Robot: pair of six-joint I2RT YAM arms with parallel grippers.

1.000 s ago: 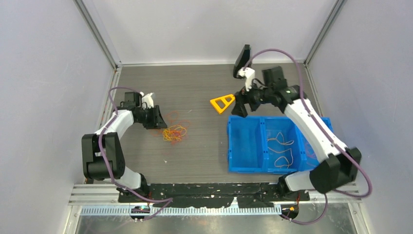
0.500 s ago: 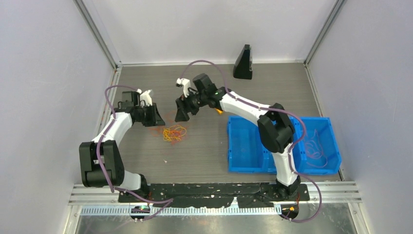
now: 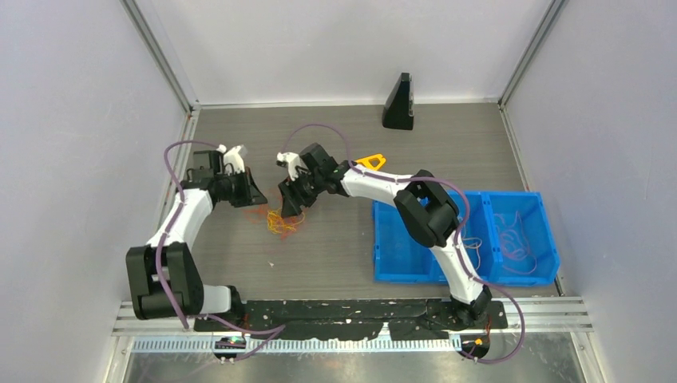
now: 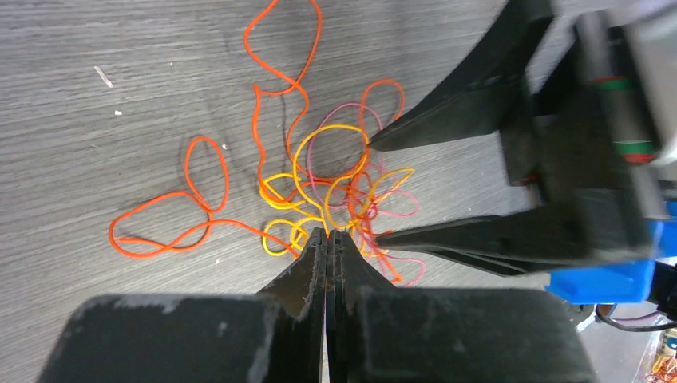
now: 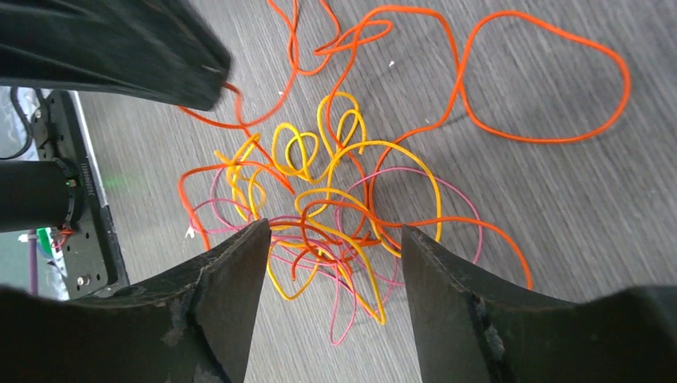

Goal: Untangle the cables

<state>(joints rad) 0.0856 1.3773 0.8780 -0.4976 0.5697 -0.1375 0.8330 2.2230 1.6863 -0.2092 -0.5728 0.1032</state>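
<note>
Since a second ago my right arm has swung in from over the blue bin to the middle of the table, and my left fingers have come together.

My left gripper [image 4: 327, 237] is pressed together with its tips at the near edge of the cables [image 4: 351, 199]. I cannot tell whether a strand is caught between them. The cables lie on the grey table [image 3: 335, 255] as one knot of yellow, pink and orange loops, with longer orange loops trailing out to the left of it.

My right gripper [image 5: 331, 231] hangs spread over the same knot, one finger on either side of it, facing my left gripper closely across the tangle.

Further right, a yellow triangular frame [image 3: 370, 162] lies just behind my right forearm. A black wedge-shaped block [image 3: 399, 102] stands by the back wall. The blue bin [image 3: 415, 276] sits at the right, well apart from the knot, with pale strands [image 3: 515, 239] in its right compartments.
</note>
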